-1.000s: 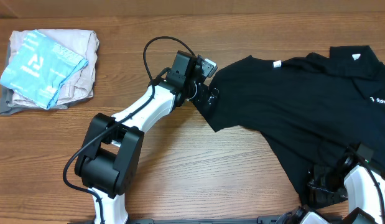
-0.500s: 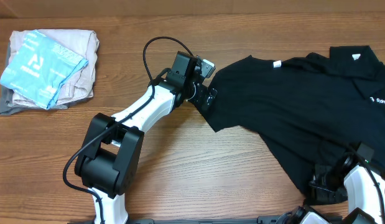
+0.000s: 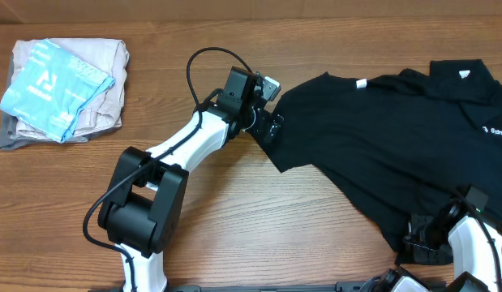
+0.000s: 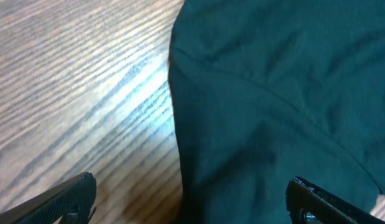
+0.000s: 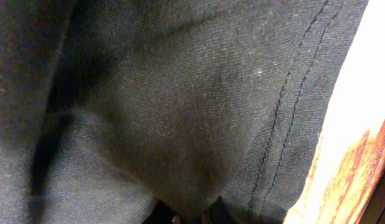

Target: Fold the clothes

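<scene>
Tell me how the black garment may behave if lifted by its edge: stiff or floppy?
Probably floppy: the black garment lies in soft wrinkles and bunches where the right gripper pinches it. Thin cloth, likely light; it should drape and drag over the table.

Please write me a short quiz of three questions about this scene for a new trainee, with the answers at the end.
1. True or false: the left claw is open at the edge of the black clothes.
2. What does the right claw grip? A) fabric of the black clothes B) a cable C) nothing
3. Seen from overhead, in which corner of the table does the folded pile lie?
Key: 1 true; 2 A; 3 the upper left corner.
</scene>
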`<state>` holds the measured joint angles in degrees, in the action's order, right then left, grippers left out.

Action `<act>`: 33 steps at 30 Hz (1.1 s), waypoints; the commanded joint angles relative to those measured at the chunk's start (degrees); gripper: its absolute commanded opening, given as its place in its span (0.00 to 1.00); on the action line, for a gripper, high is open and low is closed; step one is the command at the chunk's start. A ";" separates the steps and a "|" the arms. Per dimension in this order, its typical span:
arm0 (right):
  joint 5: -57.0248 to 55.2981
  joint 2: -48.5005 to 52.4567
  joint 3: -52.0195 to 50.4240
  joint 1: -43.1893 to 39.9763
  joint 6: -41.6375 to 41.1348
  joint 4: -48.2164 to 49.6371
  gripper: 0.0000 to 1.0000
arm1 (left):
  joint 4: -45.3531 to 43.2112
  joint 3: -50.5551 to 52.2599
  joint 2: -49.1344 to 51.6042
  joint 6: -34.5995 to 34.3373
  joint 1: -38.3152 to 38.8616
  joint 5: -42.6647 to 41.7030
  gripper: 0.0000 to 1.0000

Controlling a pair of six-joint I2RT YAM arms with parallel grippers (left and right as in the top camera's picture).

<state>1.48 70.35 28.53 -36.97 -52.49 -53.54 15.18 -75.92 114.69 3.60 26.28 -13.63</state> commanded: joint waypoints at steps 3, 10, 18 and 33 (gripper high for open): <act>-1.40 0.07 -0.85 0.15 0.17 -0.07 0.04 | -2.21 -1.18 3.82 1.16 0.33 0.52 0.98; -1.40 0.07 -0.85 0.15 0.20 0.04 0.04 | 0.83 -1.18 4.04 1.14 0.31 0.70 0.81; -1.40 0.07 -0.85 0.15 0.22 0.39 0.04 | 3.89 -1.20 3.50 1.14 0.24 0.52 0.79; 1.38 0.07 -0.74 0.15 2.67 0.07 0.04 | 7.39 -1.88 2.27 1.11 -0.76 -0.98 0.04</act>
<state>1.69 70.35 28.53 -36.97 -51.99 -53.52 22.39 -76.14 118.39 4.62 26.13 -13.50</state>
